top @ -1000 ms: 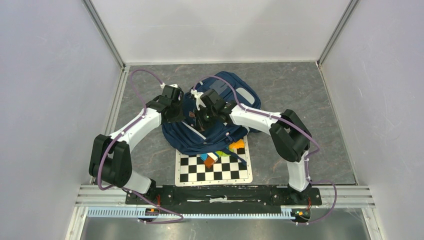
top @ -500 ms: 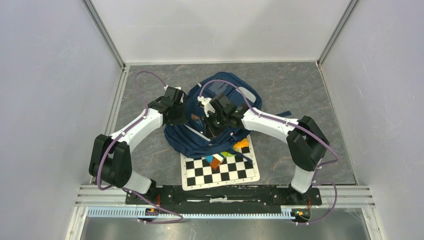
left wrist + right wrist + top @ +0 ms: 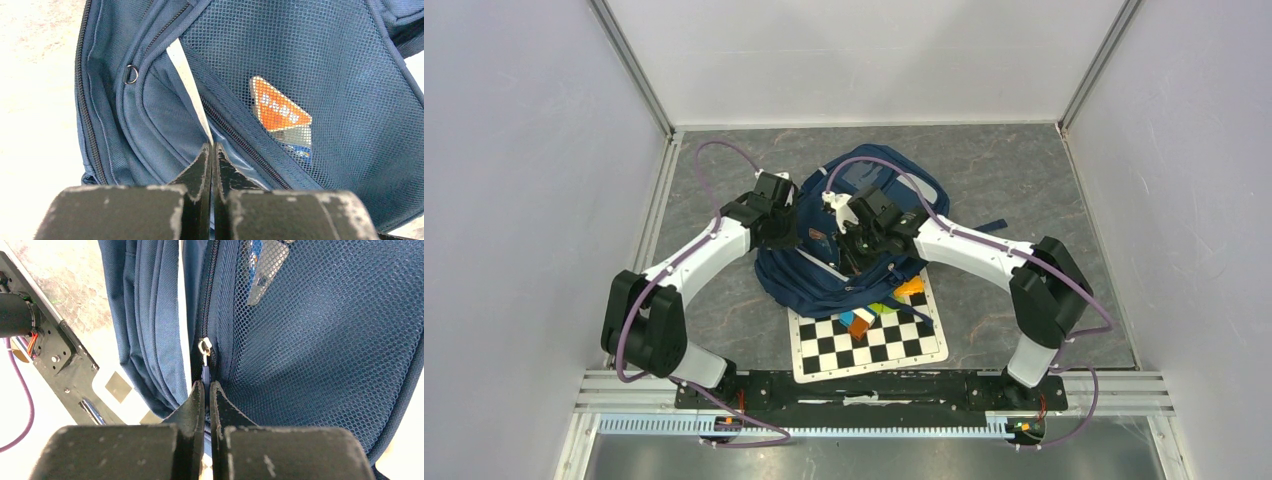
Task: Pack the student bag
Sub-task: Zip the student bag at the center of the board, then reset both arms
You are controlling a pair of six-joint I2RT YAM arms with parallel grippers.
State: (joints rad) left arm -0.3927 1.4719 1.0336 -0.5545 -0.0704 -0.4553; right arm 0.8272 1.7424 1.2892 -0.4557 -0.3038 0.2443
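Observation:
The student bag (image 3: 824, 285), navy blue, lies mid-table between both arms. My left gripper (image 3: 802, 232) is at its left side. In the left wrist view this gripper (image 3: 212, 147) is shut on the fabric edge of a pocket opening, where a pale stripe (image 3: 187, 82) runs up from the tips. An orange card (image 3: 280, 111) shows behind the mesh pocket (image 3: 325, 60). My right gripper (image 3: 856, 250) is over the bag's middle. In the right wrist view it (image 3: 205, 385) is shut on the zipper pull (image 3: 204, 366), beside blue mesh (image 3: 320, 340).
A checkerboard mat (image 3: 894, 345) lies at the bag's near edge, with several coloured blocks (image 3: 864, 318) on it, partly under the bag. White enclosure walls stand on three sides. The arms' base rail (image 3: 864, 385) runs along the near edge.
The right arm has swung out to the right and its gripper has shifted right with the zipper pull. The bag and the checkerboard mat have slid right. The left gripper has hardly moved.

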